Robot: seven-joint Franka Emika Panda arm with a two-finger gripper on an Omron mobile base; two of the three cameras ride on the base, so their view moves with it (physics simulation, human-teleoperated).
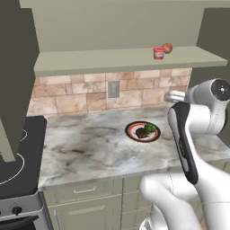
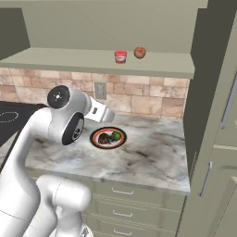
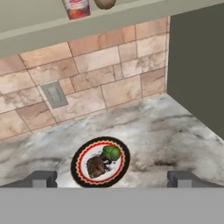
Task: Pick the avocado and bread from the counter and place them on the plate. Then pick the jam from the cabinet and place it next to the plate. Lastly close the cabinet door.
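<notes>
Jaws: the gripper (image 3: 112,179) stands wide open, holding nothing, its dark fingertips (image 3: 41,178) far apart.
Plate: the round red-and-black-rimmed plate (image 3: 81,154) lies on the marbled grey-white counter (image 3: 175,140), between and just beyond the tips.
On plate: glossy green avocado (image 3: 111,152) touching the rough dark brown bread (image 3: 97,167).
Shelf: small red jam jar (image 1: 158,53) beside a reddish ball (image 1: 167,47) in the beige-olive cabinet (image 1: 112,31), well above the jaws.

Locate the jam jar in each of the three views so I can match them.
Left base view: jam on the cabinet shelf, upper right.
Right base view: jam on the shelf, top centre.
Hand view: jam at the top edge.
Shared landmark: the reddish ball beside it.
</notes>
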